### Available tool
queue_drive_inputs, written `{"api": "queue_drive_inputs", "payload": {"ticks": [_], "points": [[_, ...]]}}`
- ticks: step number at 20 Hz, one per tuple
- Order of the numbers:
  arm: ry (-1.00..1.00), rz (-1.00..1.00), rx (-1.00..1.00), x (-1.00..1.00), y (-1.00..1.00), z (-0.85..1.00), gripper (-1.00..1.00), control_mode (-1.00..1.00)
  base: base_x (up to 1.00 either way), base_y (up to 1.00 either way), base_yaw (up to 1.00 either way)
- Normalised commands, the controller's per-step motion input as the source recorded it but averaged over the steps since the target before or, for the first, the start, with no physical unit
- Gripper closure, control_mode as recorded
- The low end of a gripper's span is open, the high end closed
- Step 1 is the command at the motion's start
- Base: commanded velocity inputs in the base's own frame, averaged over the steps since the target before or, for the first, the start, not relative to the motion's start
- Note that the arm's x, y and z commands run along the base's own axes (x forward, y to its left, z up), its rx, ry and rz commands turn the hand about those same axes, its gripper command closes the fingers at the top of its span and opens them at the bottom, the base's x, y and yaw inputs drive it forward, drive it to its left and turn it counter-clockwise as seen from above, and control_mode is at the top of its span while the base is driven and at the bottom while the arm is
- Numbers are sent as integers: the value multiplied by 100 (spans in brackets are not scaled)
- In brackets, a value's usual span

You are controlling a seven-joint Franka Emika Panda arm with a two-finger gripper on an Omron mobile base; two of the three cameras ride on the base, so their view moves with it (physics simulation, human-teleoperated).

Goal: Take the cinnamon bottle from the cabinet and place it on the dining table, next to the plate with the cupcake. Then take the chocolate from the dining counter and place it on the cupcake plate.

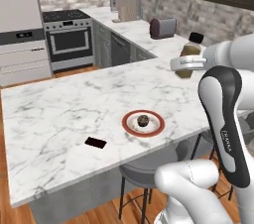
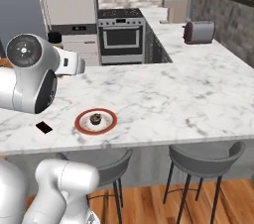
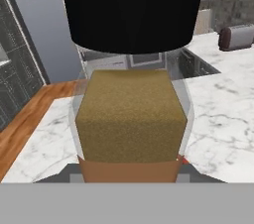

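cinnamon bottle (image 1: 189, 55) clamped in gripper (image 1: 184, 64), above dining table (image 1: 59, 114)

My arm (image 1: 225, 119) is glossy white, rounded links with dark grey-black joint bands; one dark band carries small pale lettering, and a round dark cap (image 2: 24, 49) closes one joint.
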Motion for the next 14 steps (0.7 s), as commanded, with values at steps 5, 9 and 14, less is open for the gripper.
{"api": "queue_drive_inputs", "payload": {"ticks": [5, 9, 14], "points": [[0, 0, 0, 0, 0, 0, 100, 100, 42, -41, 20], [0, 0, 0, 0, 0, 0, 100, 100, 9, -11, 6], [1, 2, 14, 0, -36, -6, 100, -100, 0, 0, 0]]}}
